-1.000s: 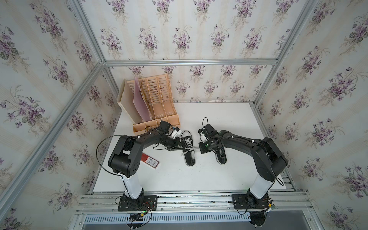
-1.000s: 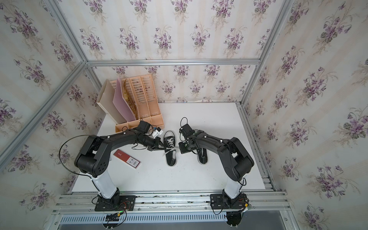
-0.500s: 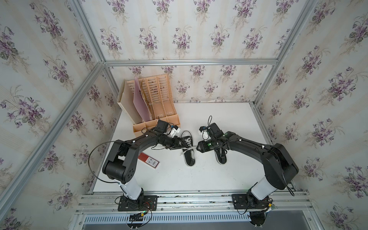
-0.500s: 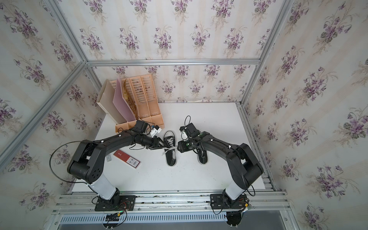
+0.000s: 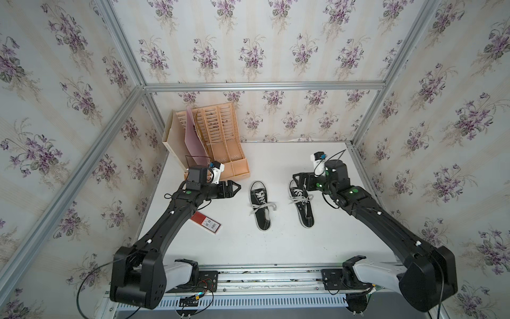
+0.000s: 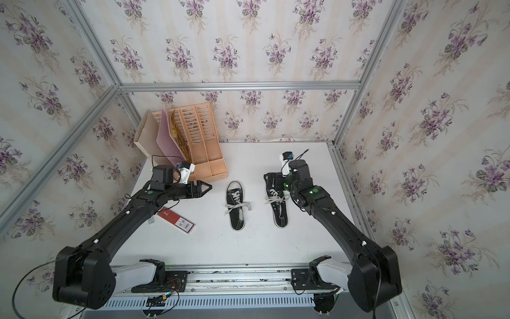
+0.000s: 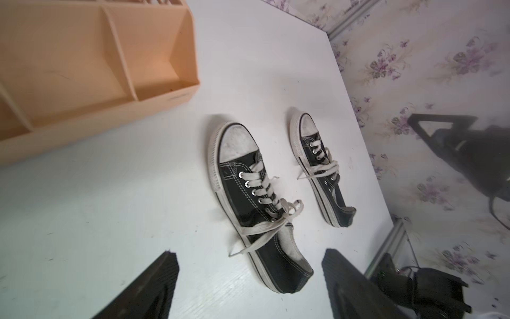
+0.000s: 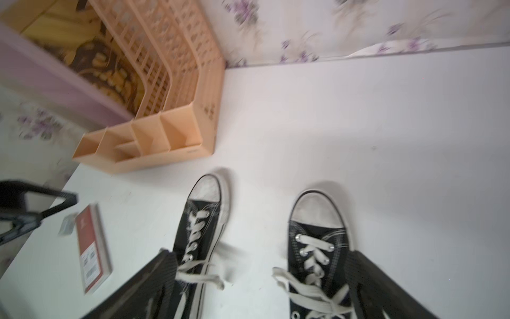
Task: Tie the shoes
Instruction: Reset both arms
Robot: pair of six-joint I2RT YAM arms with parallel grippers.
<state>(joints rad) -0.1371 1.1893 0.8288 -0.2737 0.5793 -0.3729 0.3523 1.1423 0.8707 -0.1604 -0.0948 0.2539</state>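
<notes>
Left gripper (image 5: 236, 189) is spread wide with nothing between its fingers, hanging over the white worktop (image 5: 276, 248). Right gripper (image 5: 299, 180) is also spread and empty.

The pair of black low-top canvas sneakers with white rubber toe caps lies flat, soles down. The left sneaker (image 5: 262, 218) is out ahead of the left gripper, with bare worktop between them. The right sneaker (image 5: 305, 214) has its toe end directly under the right gripper, apparently not touching.

The flat white-grey laces (image 7: 278, 223) on the left sneaker cross at the top eyelets, with a loop on one side and loose ends on the other. The right sneaker's lace ends (image 8: 303, 290) splay to both sides. I cannot tell whether either is a finished bow.

My read of the step is let go, clear off and check the knots. To do it well:
- Keep both grippers spread so the ribbed pads don't catch a lace.
- The right gripper should rise before it swings outward, since it has the least room.
- Don't drag across the loose ends.
- If a knot looks slack, pinch one loop per gripper close to the knot and pull apart level and evenly. These light shoes will probably slide or tip.
- The left gripper should mind the peach slotted plastic file organiser (image 5: 220, 138) beside it and the flat red packet with a barcode label (image 5: 206, 222) under its arm.
</notes>
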